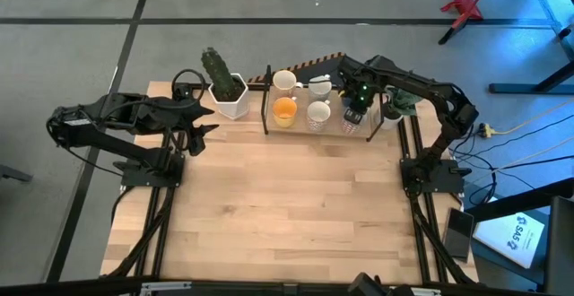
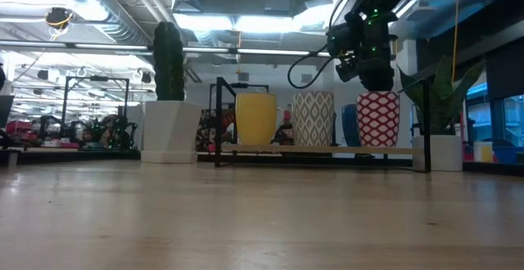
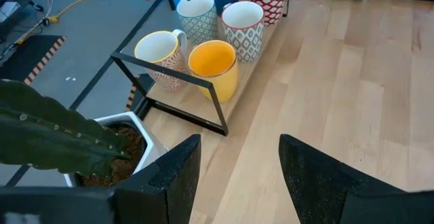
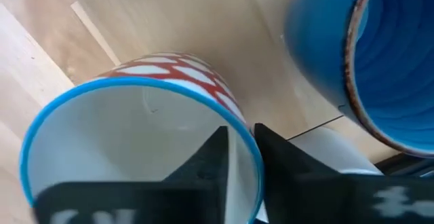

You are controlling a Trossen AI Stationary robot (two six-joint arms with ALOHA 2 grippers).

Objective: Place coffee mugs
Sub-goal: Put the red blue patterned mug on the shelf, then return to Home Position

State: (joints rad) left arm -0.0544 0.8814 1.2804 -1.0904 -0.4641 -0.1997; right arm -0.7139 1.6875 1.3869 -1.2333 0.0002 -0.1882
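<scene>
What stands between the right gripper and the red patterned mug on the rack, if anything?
Nothing visible does. The right gripper is already at the red patterned mug, with one finger inside the blue rim and one outside. The dark blue mug stands close beside it on the rack. The left gripper waits near the cactus pot.

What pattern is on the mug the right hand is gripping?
Red with a white lattice pattern and a blue rim, on the mug the right hand grips; clearest in the low view.

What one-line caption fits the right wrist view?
Right hand pinches the rim of the red-patterned mug, one finger inside, with the dark blue mug beside it.
</scene>
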